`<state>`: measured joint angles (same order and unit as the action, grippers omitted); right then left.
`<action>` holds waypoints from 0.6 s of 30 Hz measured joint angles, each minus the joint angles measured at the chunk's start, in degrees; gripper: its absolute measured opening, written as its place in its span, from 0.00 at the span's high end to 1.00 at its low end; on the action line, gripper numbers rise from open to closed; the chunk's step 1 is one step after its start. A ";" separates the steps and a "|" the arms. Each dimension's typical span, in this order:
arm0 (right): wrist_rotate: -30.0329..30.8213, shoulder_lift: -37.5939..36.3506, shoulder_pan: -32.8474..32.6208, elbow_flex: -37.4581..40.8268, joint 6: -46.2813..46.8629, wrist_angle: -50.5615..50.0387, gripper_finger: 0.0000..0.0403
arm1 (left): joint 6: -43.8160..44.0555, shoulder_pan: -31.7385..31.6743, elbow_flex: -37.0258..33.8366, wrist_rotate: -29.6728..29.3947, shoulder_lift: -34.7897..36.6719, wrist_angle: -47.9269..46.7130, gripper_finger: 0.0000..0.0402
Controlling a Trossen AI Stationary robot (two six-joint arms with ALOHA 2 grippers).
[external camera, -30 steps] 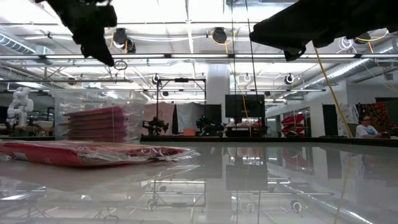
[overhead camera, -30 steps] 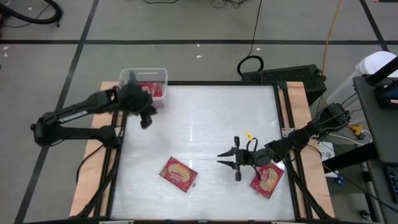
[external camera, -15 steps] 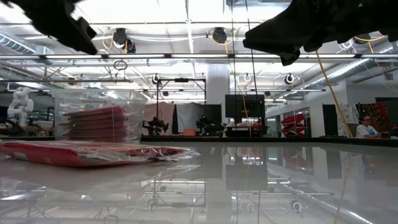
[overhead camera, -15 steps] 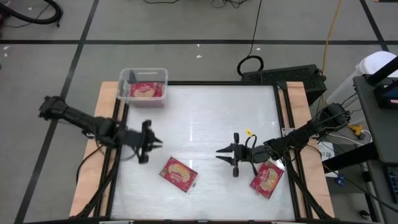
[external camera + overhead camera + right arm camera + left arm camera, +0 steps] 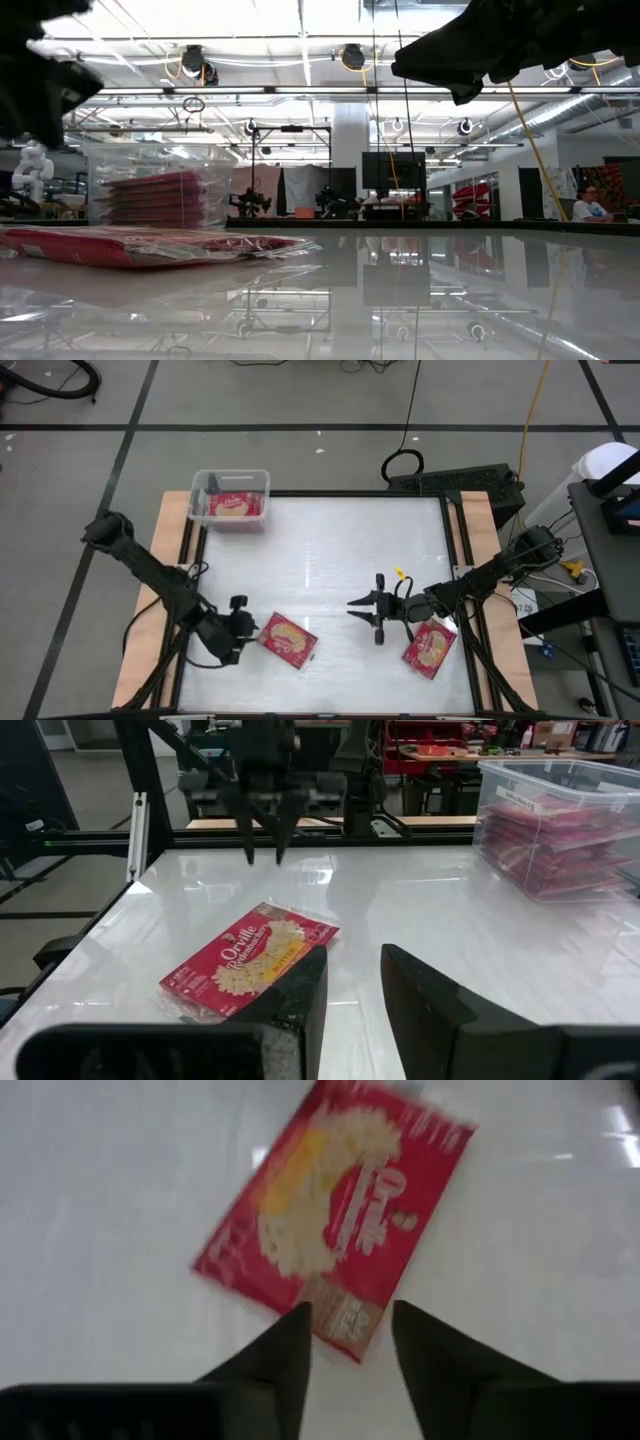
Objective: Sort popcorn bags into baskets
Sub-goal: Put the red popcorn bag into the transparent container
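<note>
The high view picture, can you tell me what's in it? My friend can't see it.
From above, the left gripper reaches toward a red popcorn bag lying on the white table. The right gripper hangs over the table, with a second bag beside its arm near the right edge. A clear bin holding red bags sits at the far left corner.

Left gripper (image 5: 248, 630) hangs over the table's front-left area, fingers parted. Right gripper (image 5: 362, 610) hovers over the table's front-right area, fingers spread.
</note>
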<state>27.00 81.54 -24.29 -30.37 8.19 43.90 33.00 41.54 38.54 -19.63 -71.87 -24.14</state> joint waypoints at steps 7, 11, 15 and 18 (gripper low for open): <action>-0.22 0.00 0.00 0.00 -0.21 0.00 0.77 | 14.10 0.52 -0.01 2.19 -8.71 -1.13 0.39; -0.23 0.00 0.00 0.00 -0.31 0.00 0.77 | 15.31 0.50 -0.04 3.55 -12.96 -0.44 0.29; -0.23 0.00 0.00 0.00 -0.29 0.00 0.77 | 13.47 0.12 0.03 2.68 -16.55 3.71 0.23; -0.25 0.00 0.00 0.00 -0.21 0.00 0.77 | 14.02 -0.58 0.18 0.90 -18.27 5.19 0.25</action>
<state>26.74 81.54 -24.29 -30.37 7.98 43.90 47.02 40.96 38.72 -18.73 -90.14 -18.96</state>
